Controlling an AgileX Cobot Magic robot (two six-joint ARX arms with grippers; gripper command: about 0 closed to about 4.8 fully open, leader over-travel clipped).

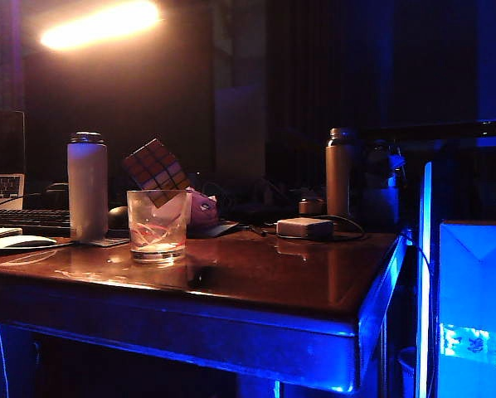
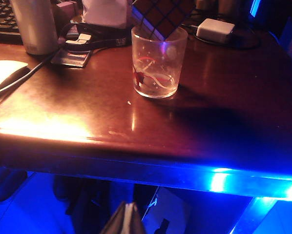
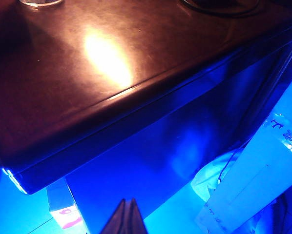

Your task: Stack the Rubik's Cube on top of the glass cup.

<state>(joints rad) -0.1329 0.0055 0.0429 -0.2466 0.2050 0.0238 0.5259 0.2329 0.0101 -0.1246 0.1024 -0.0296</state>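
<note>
Dim room lit by blue light below and a warm lamp above, with a glossy dark wooden bench (image 1: 256,274) filling the middle of the exterior view. Near the bench's left front, the glass cup (image 1: 158,225) is standing upright, clear with reddish-white swirls showing through its wall. The Rubik's Cube (image 1: 156,170) is sitting tilted on the cup's rim, one corner dipping down into the mouth of the cup and the rest leaning up and to the left above it. Just left of the cup a tall white bottle (image 1: 87,186) is standing, and behind the cup a pinkish lump (image 1: 202,209) is lying. Farther right, well apart from the cup, a tall brown bottle (image 1: 339,172) is standing behind a small white adapter box (image 1: 305,227). Neither arm is showing in the exterior view. The left gripper (image 2: 126,222) is hanging above and in front of the bench edge, its fingers pressed together with nothing between them. The right gripper (image 3: 127,219) is hanging low beside the bench's corner over the blue-lit floor, its fingers likewise closed and empty.
</note>
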